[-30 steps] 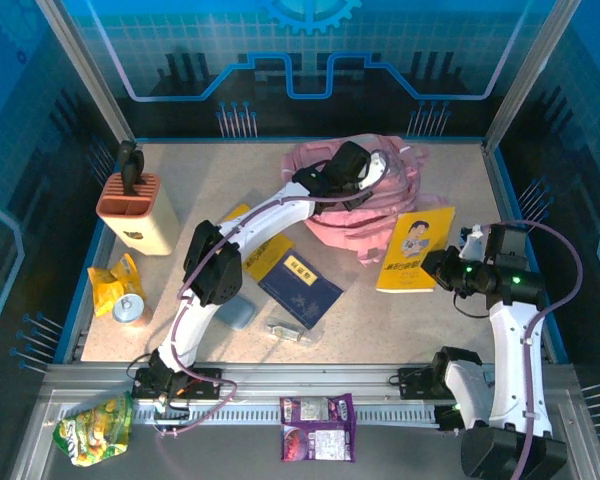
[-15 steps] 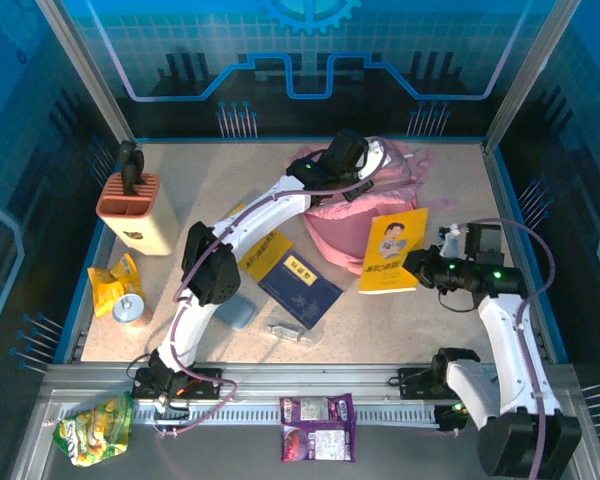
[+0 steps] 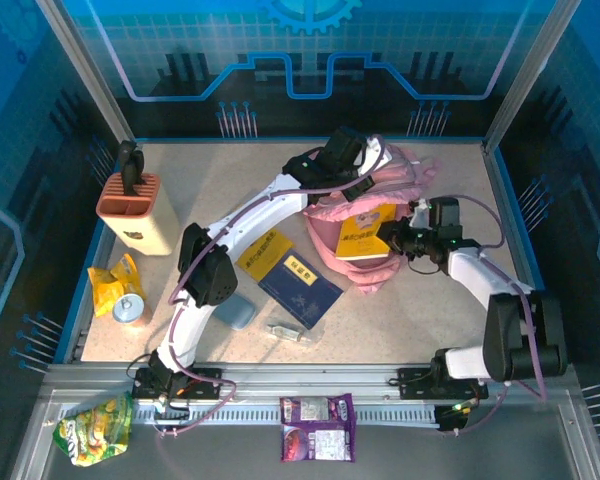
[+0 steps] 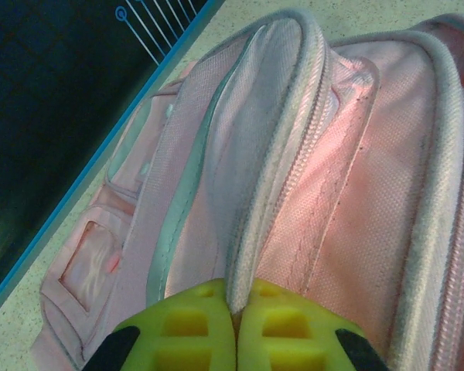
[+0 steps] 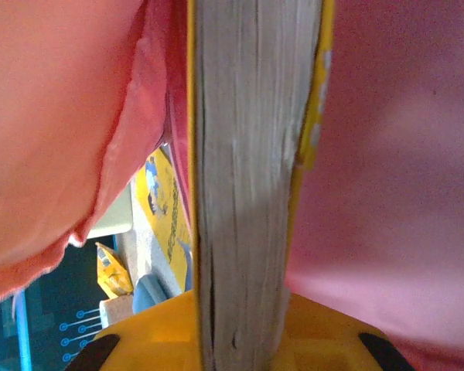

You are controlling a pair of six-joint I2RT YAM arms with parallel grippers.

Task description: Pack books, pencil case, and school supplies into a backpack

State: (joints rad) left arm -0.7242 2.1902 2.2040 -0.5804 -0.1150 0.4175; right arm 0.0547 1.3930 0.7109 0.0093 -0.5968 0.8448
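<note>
Along the bottom edge of the top view, on the rail before the arm bases: two purple snack packets (image 3: pixel 318 427) at centre, a green snack bag (image 3: pixel 95 428) at lower left.

Just above, low centre on the speckled surface (image 3: pixel 210 180): the small clear supply item (image 3: pixel 288 332), lying flat, well apart from both claws. Up and left of it, the grey-blue pencil case (image 3: pixel 235 312), tucked partly under the left arm's elbow. Toward centre, the navy book (image 3: pixel 300 286), flat, touching or overlapping at its upper left the loose yellow book (image 3: pixel 265 252).

At mid left, a yellow foil bag (image 3: pixel 112 285) with a can (image 3: pixel 128 309) against it. Above them, a beige orange-topped block (image 3: pixel 135 210).

Right of centre, the right claw (image 3: pixel 392 238), narrow, clamped on the held yellow book (image 3: pixel 362 232), cover up, partway inside the open mouth of the pink backpack (image 3: pixel 375 270). From the right wrist, the same claw (image 5: pixel 243 328) gripping that book (image 5: pixel 251 154) edge-on, grey page block upright between yellow pads (image 5: pixel 332 340), with pink fabric (image 5: pixel 62 116) on both sides.

Upper centre, farthest back: the left claw (image 3: pixel 368 175), fully closed on the backpack's top rim. From the left wrist, that claw (image 4: pixel 233 313) pinching a pale zip-edged fold of the backpack (image 4: pixel 356 178) between its pads (image 4: pixel 185 340).
</note>
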